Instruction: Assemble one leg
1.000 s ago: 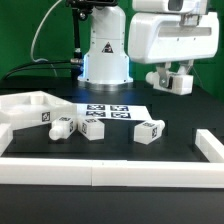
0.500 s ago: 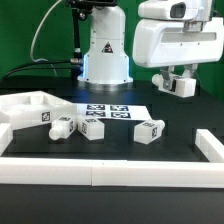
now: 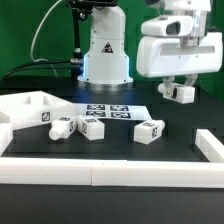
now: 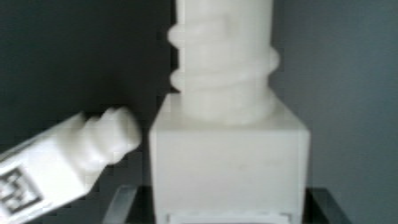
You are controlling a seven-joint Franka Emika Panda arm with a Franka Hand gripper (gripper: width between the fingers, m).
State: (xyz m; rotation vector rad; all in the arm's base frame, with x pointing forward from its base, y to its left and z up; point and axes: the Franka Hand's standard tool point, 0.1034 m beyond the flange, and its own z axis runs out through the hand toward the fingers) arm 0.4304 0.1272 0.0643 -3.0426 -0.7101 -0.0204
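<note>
The marker board (image 3: 110,110) lies mid-bench (image 3: 180,150) with three spare legs (image 3: 93,127) along its near side. Above the bench, toward its edge at the exterior view's right, the gripper (image 3: 176,86) is closed on the leg (image 3: 181,93), holding it clear of the surface. The leg looks light, rigid and smooth, so it may slip; the flat sides of its square block are the place to hold, not the peg. It is white plastic: a chunky cube with a ribbed peg and a black-and-white tag.

Since 1 s ago: gripper (image 3: 178,91) w/ held leg (image 3: 183,94) lower, shifted twd exterior view's right.
</note>
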